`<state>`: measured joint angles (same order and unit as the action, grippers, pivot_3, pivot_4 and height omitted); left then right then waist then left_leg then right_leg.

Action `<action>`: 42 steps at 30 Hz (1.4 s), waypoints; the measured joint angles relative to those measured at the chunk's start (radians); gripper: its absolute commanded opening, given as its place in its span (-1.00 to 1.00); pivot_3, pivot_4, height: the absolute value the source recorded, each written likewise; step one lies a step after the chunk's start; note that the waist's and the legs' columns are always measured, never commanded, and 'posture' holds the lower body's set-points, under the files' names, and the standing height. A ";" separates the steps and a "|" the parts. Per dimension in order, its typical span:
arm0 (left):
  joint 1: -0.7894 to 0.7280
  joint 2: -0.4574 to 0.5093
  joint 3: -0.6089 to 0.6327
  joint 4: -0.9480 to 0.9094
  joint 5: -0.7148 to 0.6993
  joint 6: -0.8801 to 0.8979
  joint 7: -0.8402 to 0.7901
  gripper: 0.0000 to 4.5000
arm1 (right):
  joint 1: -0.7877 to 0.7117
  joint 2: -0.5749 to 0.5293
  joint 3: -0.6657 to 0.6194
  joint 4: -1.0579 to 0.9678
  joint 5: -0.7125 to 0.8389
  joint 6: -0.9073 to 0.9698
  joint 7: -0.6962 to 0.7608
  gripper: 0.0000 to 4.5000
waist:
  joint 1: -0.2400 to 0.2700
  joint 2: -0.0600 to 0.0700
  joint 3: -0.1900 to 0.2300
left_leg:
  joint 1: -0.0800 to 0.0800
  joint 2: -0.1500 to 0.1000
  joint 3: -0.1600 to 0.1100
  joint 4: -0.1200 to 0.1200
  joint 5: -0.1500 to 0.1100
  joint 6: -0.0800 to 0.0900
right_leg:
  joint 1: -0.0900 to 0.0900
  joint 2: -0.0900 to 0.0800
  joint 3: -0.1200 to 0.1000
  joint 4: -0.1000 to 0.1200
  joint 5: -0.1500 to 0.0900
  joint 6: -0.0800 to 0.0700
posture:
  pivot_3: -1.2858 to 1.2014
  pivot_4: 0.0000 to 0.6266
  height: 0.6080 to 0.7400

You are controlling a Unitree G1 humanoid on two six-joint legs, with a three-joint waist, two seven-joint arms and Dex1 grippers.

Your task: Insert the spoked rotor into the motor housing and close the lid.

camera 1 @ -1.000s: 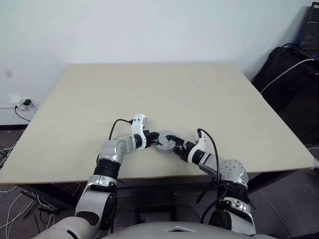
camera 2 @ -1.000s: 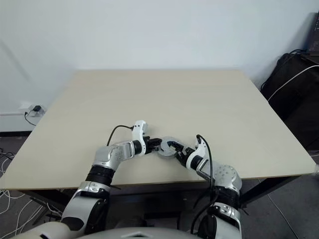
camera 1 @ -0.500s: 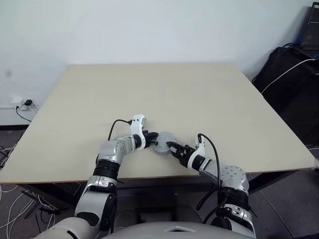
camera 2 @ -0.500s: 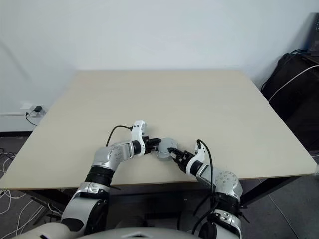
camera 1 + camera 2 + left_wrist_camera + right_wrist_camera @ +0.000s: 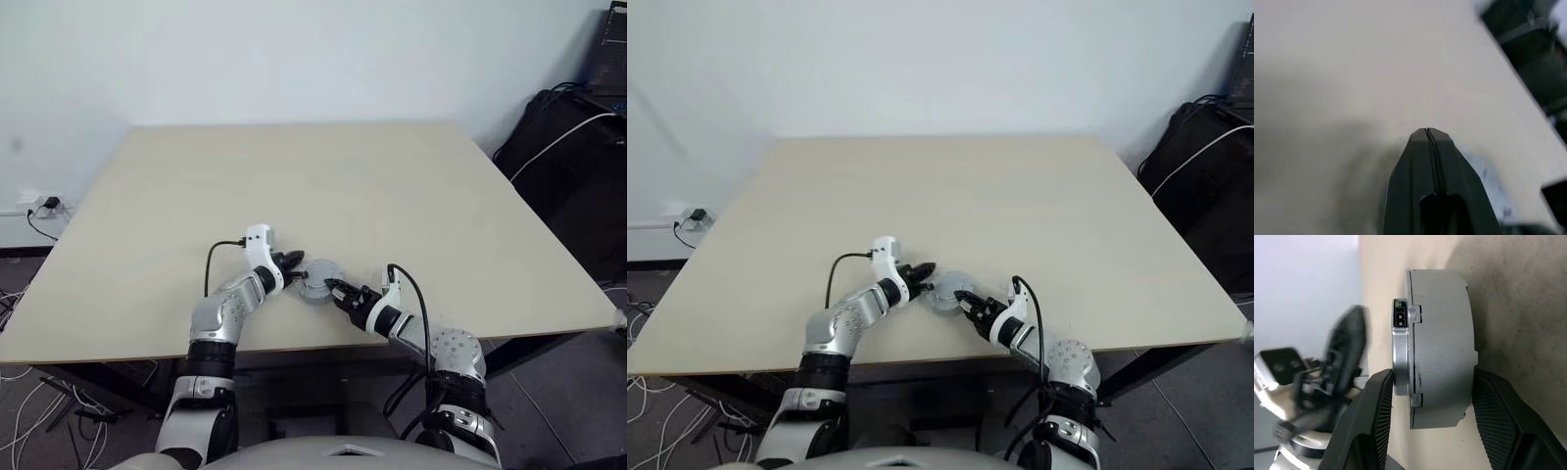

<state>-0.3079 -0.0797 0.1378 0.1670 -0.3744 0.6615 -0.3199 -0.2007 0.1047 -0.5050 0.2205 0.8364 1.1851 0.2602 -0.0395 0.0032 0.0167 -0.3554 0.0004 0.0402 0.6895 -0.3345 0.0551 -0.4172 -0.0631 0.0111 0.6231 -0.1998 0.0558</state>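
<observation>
The right end effector (image 5: 1430, 396) grips the closed grey motor housing (image 5: 1437, 342) on the worktop (image 5: 392, 186); the left end effector (image 5: 292, 260), pinched shut, hovers just beside it.

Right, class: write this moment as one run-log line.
left gripper: jaws shut, beside motor housing | right gripper: jaws gripping motor housing | lid: on | table: bears motor housing

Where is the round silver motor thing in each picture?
Left eye view: motor housing near the table's front edge, between both grippers.
Right eye view: same spot.
Left wrist view: blurry silvery patch beside the shut fingers, probably it.
Right wrist view: big grey housing between the fingers.
Shared landmark: the beige table.
</observation>
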 measured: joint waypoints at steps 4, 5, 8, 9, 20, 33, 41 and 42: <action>0.079 0.004 0.047 -0.105 0.006 -0.094 0.083 -1.00 | 0.008 -0.001 0.000 0.000 0.015 -0.004 -0.002 -0.06 | 0.002 0.000 0.000 | -0.002 0.000 0.000 0.000 0.000 -0.001 | -0.002 0.000 0.000 0.000 0.000 -0.001 | 0.03 -1.00 1.00; 0.104 0.008 0.054 -0.123 0.009 -0.112 0.103 -1.00 | 0.010 -0.001 0.000 0.000 0.019 -0.004 -0.001 -0.06 | 0.003 0.000 0.000 | -0.002 0.000 0.000 0.000 0.000 -0.001 | -0.003 0.000 0.000 0.000 0.000 -0.001 | 0.03 -1.00 1.00; 0.182 0.016 0.059 -0.173 0.008 -0.146 0.138 -1.00 | 0.014 -0.002 0.000 0.002 0.036 -0.003 -0.001 -0.06 | 0.002 0.000 0.000 | -0.004 0.000 0.001 0.000 0.000 0.000 | -0.004 -0.001 0.000 0.000 -0.001 -0.002 | 0.03 -1.00 1.00; 0.219 0.015 0.058 -0.198 0.000 -0.153 0.141 -1.00 | 0.017 -0.002 -0.001 0.002 0.043 -0.004 0.000 -0.06 | 0.002 0.000 0.000 | -0.005 0.000 0.001 0.000 0.000 0.000 | -0.005 -0.001 0.000 0.000 -0.001 -0.002 | 0.03 -1.00 1.00; 0.433 0.009 0.047 -0.332 -0.336 -0.161 -0.007 -1.00 | 0.021 -0.002 -0.001 0.001 0.146 -0.017 0.043 -0.07 | 0.004 0.001 0.001 | -0.011 -0.001 0.001 0.001 0.000 0.000 | -0.011 0.000 0.000 0.001 -0.002 -0.003 | 0.03 -1.00 1.00; 0.523 0.016 0.018 -0.349 -0.812 -0.005 -0.006 -0.27 | 0.006 -0.002 0.029 -0.045 0.284 -0.019 0.028 -0.07 | 0.000 0.001 0.001 | -0.009 0.000 0.002 0.002 0.000 0.000 | -0.009 0.002 0.000 0.001 -0.001 -0.002 | 0.03 -1.00 1.00; 0.606 0.014 -0.040 -0.345 -0.936 0.000 0.029 0.92 | -0.002 -0.006 0.058 -0.046 0.321 -0.016 -0.006 -0.07 | 0.002 0.001 0.001 | -0.009 -0.001 0.003 0.002 0.000 0.001 | -0.009 0.002 0.001 0.001 -0.002 -0.003 | 0.03 -1.00 1.00; 0.606 0.014 -0.049 -0.343 -0.946 -0.001 0.034 0.99 | -0.003 -0.006 0.063 -0.046 0.325 -0.014 -0.009 -0.07 | 0.002 0.001 0.001 | -0.009 -0.001 0.003 0.002 0.000 0.001 | -0.009 0.002 0.001 0.001 -0.002 -0.003 | 0.03 -1.00 1.00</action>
<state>0.2977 -0.0661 0.0890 -0.1759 -1.3200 0.6605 -0.2862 -0.2041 0.0984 -0.4421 0.1743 1.1613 1.1713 0.2512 -0.0374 0.0044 0.0179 -0.3641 -0.0009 0.0432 0.6917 -0.3345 0.0556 -0.4261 -0.0610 0.0125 0.6240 -0.2016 0.0532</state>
